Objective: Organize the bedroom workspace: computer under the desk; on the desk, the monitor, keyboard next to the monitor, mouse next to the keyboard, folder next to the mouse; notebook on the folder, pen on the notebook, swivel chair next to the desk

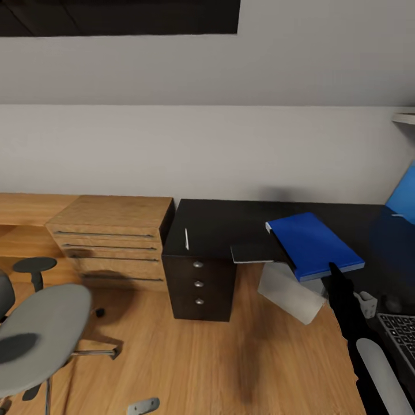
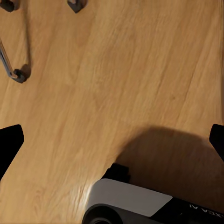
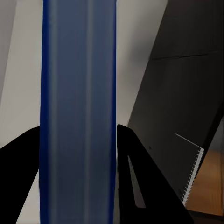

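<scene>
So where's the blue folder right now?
The folder is at the head view's right, held over the desk in the right gripper, beside the notebook.

- the folder [image 3: 78,112], bright blue, runs as a broad band through the whole frame.
- the right gripper [image 3: 78,163] has a black finger [image 3: 21,172] pressed against each side of the folder, clamped on it.
- the desk [image 3: 186,79], a glossy black top, lies past the folder.
- a dark notebook [image 3: 179,163] with a white spiral edge rests on the desk.
- a strip of wood floor [image 3: 210,184] shows at the corner.
</scene>
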You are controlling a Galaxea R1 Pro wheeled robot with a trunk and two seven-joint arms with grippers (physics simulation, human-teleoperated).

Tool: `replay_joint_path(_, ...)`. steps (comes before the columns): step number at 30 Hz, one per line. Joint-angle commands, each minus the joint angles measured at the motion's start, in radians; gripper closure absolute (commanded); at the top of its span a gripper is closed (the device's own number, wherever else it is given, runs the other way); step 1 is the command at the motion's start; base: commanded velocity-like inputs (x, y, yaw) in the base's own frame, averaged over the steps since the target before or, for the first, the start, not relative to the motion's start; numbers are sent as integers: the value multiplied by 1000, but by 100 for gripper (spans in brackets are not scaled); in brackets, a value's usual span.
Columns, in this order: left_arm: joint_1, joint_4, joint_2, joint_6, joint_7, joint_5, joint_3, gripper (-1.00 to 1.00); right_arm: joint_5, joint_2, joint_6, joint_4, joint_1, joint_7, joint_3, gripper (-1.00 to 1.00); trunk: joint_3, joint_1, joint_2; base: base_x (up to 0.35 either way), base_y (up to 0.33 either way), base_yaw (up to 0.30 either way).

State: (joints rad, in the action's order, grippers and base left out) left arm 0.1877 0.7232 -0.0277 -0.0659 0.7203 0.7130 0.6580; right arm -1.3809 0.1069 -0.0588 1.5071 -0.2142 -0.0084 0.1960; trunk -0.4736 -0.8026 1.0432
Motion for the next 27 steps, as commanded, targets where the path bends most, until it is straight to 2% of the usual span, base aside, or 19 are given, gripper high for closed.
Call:
replay_joint_path(1, 1, 2, -1, -6, 8, 2, 6, -100, -10, 0, -4, 1, -1, -1, -1, 100, -2, 0, 1, 0, 0, -256)
replay_joint_path(8, 1, 2, -1, -6, 8, 2, 6, -100, -11, 0, -2, 2, -1, 2, -1, 100, -5, 0, 1, 0, 0, -207)
replay_joint_path(27, 1, 2, -1, -6, 8, 2, 6, -100, -13, -2, -5, 5, -1, 5, -15, 100, -6, 0, 1, 0, 0, -7)
